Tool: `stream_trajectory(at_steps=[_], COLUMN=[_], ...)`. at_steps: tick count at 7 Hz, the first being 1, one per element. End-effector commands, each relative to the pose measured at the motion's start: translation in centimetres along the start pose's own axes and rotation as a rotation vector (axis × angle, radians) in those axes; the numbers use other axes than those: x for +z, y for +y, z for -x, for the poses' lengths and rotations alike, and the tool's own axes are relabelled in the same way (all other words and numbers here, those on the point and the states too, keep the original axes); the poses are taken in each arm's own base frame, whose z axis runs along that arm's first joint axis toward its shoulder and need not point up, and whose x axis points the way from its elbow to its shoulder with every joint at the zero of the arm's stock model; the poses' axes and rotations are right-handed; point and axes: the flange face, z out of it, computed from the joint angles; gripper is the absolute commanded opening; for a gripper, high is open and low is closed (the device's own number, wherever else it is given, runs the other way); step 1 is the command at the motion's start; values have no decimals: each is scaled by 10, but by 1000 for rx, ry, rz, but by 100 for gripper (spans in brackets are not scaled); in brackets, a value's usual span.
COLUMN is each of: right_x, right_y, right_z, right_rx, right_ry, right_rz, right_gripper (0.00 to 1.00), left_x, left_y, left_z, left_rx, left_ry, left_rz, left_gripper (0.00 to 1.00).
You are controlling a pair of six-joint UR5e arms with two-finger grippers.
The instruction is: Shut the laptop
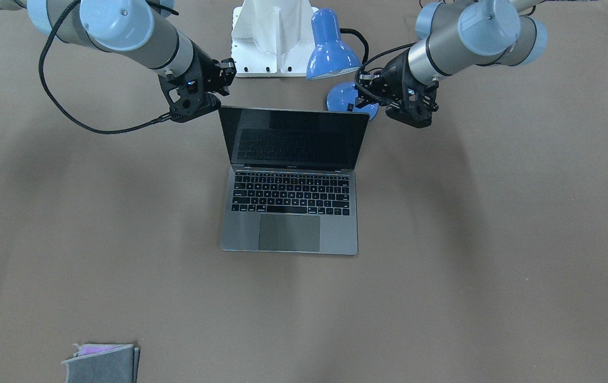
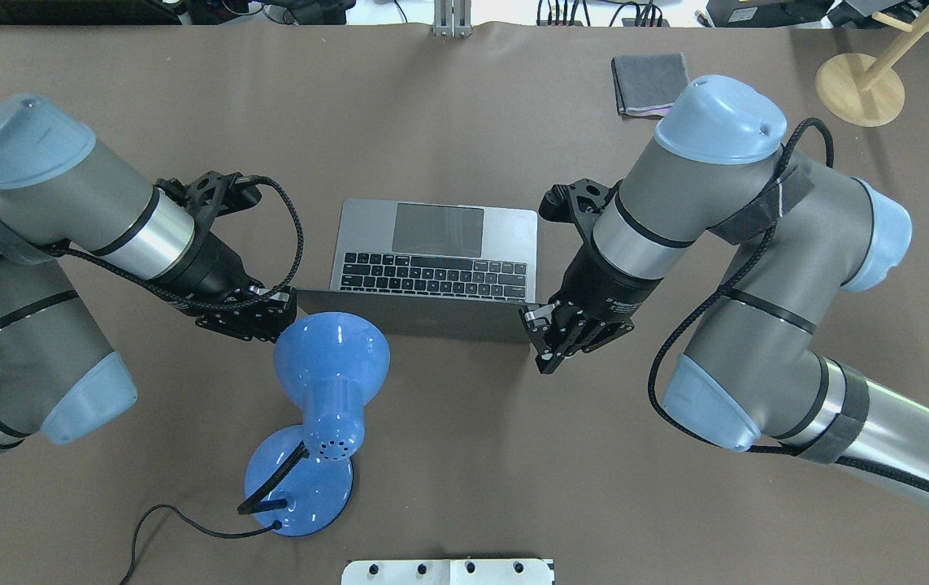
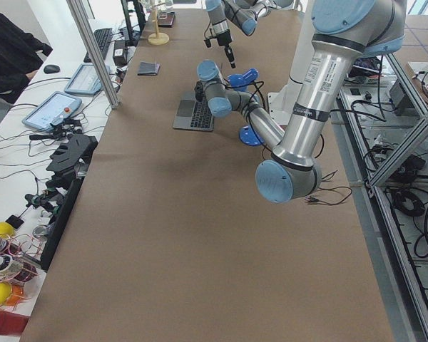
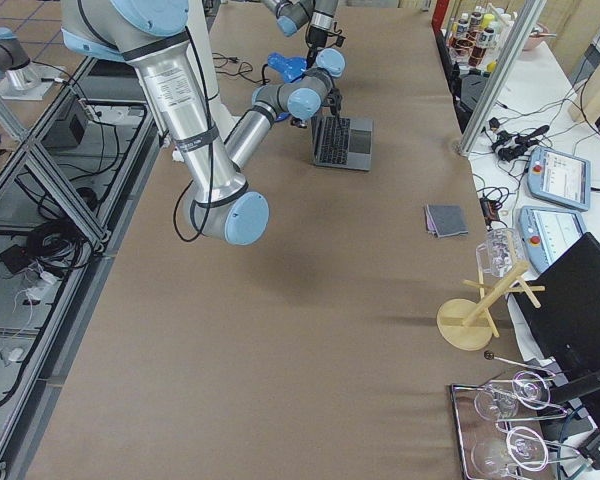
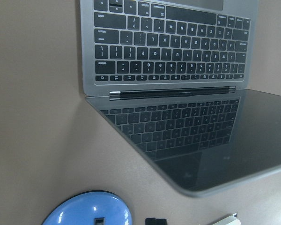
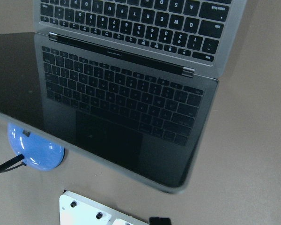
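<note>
The silver-grey laptop (image 1: 290, 234) stands open in the middle of the table, its black screen (image 1: 296, 138) upright and facing away from me. Its keyboard (image 2: 431, 275) and lid back (image 2: 415, 315) show from overhead. My left gripper (image 2: 262, 315) is at the lid's left top corner, just behind it and partly hidden by the lamp head. It looks shut and empty. My right gripper (image 2: 544, 341) is at the lid's right top corner, also shut and empty. Both also show from the front, the left gripper (image 1: 363, 90) and the right gripper (image 1: 226, 72). I cannot tell if either touches the lid.
A blue desk lamp (image 2: 330, 366) stands just behind the lid on my left side, its cable trailing toward me. A folded grey cloth (image 2: 649, 81) lies at the far right. A wooden stand (image 2: 858, 89) is at the far right corner. The white robot base (image 1: 274, 37) is behind the laptop.
</note>
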Motion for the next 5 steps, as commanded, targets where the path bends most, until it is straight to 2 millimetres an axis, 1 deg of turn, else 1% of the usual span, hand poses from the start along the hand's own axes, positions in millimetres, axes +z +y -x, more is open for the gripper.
stream_trajectory(at_steps=[1,2,4,5], right_x=[0,-8,-29,-28], right_y=[-10,-14,-24,-29], right_z=[11,9,-1,-4], right_rx=[5,9,26,33], right_ry=[-36,-36,-36,-18], right_rz=[-34,-52,-91,-115], right_gripper=[0,0,0,0], left_x=[11,12,18,19], left_y=[2,-5,-14,-16], left_z=[-15,-27,-32,-33], left_rx=[-7,-3,2,4], left_ry=[9,15,13,12], left_rz=[17,8,5,6], left_gripper=[0,0,0,0])
